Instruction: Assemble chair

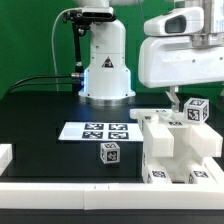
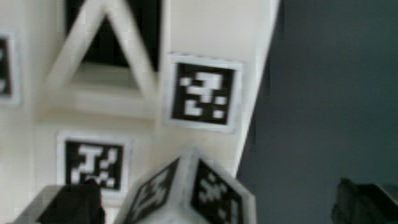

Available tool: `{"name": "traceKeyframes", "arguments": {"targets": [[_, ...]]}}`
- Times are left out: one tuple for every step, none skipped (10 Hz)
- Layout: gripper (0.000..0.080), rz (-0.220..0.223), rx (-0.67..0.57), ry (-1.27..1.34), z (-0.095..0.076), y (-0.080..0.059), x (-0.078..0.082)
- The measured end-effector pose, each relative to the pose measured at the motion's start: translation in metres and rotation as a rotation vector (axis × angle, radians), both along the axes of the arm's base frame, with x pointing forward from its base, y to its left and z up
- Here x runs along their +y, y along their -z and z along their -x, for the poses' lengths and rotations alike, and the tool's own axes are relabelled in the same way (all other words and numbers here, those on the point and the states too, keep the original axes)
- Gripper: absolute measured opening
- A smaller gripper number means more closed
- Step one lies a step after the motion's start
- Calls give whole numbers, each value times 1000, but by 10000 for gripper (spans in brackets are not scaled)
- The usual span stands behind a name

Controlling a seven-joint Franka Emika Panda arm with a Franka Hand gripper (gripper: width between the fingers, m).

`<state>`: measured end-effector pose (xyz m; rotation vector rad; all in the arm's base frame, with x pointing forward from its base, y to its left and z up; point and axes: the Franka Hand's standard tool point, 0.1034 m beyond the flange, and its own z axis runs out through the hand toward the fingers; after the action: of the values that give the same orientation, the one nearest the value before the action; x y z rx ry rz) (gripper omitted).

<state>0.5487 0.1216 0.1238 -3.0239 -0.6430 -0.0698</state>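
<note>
The black counter [image 1: 40, 110] fills the scene, with a low white rail [image 1: 60, 190] along its near edge. The white arm [image 1: 105, 60] stands on its base at the far middle, and its wrist housing reaches over the exterior view's right side. Below that, the chair [image 1: 170, 150] sits on the counter at the near right of the exterior view. It is a chunky stack of white slabs and posts with small square tags on several faces, and a separate tagged cube rests on its top on the far right. The marker board [image 1: 70, 130] lies flat in the middle of the counter, just left of the chair. A lone small tagged cube [image 1: 109, 152] rests nearer than the board, apart from both board and chair. The claw [image 2: 217, 208] hangs right over the chair's top. In the wrist view its dark fingers [image 2: 71, 205] stand wide apart with a tagged white corner of the cube on the chair between them and a gap on each side, so it grips nothing
</note>
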Motion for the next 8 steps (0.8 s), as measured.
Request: {"name": "traceKeyframes", "arguments": {"targets": [[649,3,-8,-75,-2,-1,-1],[649,2,-4,-38,-1,0,-1],[532,2,-3,-27,-1,0,-2],[400,2,-3,-26,-1,0,-2],[400,-1,-2,6,-1,0,-2],[281,-4,3,91,-1,0,-2],[281,-6,7,158,-1,0,-2],[281,-10,5,242,-2,0,-1]]}}
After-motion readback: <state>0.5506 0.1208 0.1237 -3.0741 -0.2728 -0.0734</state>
